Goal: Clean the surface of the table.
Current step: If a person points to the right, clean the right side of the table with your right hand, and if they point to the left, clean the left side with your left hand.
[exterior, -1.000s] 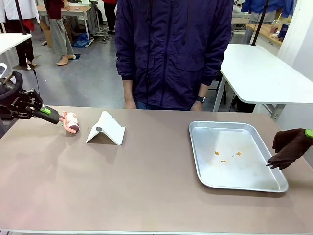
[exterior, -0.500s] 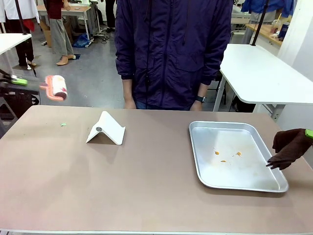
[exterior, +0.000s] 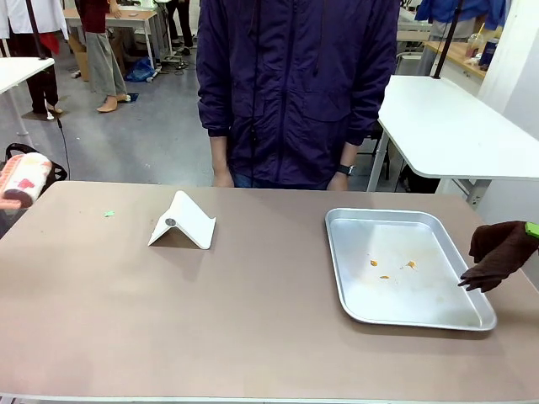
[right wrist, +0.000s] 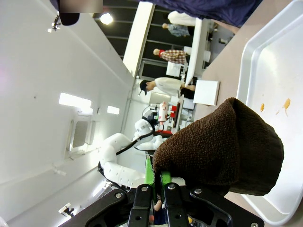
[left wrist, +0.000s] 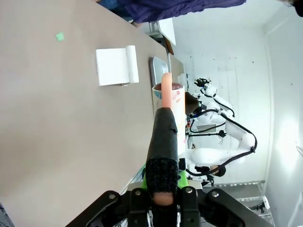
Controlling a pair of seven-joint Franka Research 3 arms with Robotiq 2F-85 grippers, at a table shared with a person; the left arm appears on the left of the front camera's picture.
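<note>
The brownish-taupe table (exterior: 253, 320) spans the front view. My left gripper (left wrist: 162, 191) is shut on the black handle of a lint roller (left wrist: 163, 137). The roller's pink-and-white head (exterior: 25, 178) hangs in the air just off the table's left edge. A small green scrap (exterior: 109, 214) lies on the table near that edge. At the right edge my right gripper (exterior: 530, 231) is shut on a brown cloth (exterior: 498, 252), which hangs beside the tray. In the right wrist view the cloth (right wrist: 222, 146) bulges above the fingers.
A white folded stand (exterior: 183, 221) sits left of centre. A silver metal tray (exterior: 396, 305) with a few orange crumbs (exterior: 410, 264) lies at the right. A person in a dark jacket (exterior: 295, 93) stands at the far edge, hands down. White-topped tables stand behind.
My left gripper lifted the lint roller off the table beside the stand and swung it up and away past the left edge. A green scrap now shows there. The right arm has not moved.
</note>
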